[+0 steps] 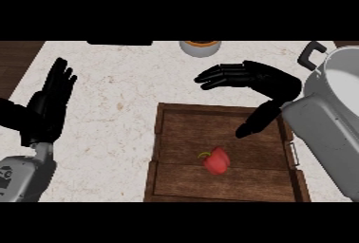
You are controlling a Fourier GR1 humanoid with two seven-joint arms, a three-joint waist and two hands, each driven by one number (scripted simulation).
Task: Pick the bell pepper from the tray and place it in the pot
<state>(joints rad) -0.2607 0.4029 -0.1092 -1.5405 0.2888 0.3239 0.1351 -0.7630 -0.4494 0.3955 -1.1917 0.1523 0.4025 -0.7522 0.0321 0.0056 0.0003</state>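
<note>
Low on the tray (163, 156), the pepper (216, 160) lies free. Right hand (261, 80), spread above, should drop straight over it; left hand (51, 102) is raised, open, fingers together.

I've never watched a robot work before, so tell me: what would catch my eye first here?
Probably the small red bell pepper, lying alone on the dark wooden tray at centre. Above it hovers the black right hand, fingers spread, with a big grey pot at the right edge. The left hand is raised open at far left.

No readable text, labels, brands, numbers or signs appear anywhere in this view (no surface or object carries any lettering).
</note>
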